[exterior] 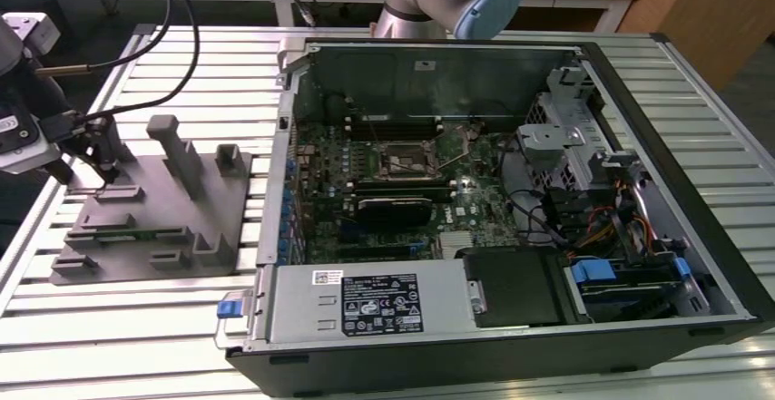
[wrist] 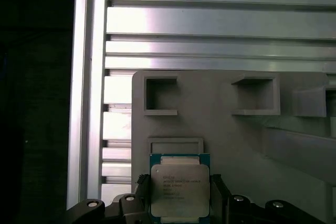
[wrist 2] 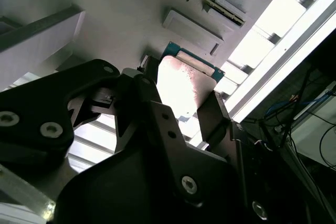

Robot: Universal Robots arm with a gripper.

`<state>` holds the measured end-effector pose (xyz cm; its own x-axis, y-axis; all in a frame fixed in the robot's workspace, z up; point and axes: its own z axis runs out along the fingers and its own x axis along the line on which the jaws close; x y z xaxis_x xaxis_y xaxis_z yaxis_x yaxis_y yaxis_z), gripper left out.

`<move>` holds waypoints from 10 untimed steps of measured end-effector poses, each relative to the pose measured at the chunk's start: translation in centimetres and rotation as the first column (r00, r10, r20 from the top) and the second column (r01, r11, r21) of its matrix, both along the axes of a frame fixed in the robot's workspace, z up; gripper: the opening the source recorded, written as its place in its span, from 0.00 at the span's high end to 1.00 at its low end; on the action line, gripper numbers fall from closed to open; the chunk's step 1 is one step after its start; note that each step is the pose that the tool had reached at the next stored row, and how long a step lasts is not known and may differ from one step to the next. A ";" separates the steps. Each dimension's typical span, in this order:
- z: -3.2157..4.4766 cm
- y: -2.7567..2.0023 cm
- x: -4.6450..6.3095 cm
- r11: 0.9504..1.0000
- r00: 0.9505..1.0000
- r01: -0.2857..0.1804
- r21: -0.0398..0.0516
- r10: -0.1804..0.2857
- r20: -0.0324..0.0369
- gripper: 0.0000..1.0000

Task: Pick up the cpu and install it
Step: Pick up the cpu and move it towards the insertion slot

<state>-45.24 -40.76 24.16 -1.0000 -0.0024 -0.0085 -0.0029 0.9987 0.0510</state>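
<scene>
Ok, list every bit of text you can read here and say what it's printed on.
On the cpu: several printed lines on its metal top, too small to read.
On the power supply, a black label: too small to read.
A white sticker beside it: blurred.
Nothing can be quoted.

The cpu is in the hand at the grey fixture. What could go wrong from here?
The hand grips the cpu only by two thin edges, so it might tilt or slip. Upright posts on the grey fixture stand between it and the open computer case, so a low carry could snag.
</scene>
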 end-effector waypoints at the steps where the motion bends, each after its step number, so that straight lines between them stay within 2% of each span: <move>1: 0.02 0.00 0.0 1.000 1.000 0.000 0.000 0.000 0.000 0.46; 10: 0.18 0.00 0.0 1.000 1.000 0.000 0.000 0.000 0.000 0.46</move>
<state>-45.24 -40.76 24.33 -1.0000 -0.0024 -0.0084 -0.0029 0.9987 0.0510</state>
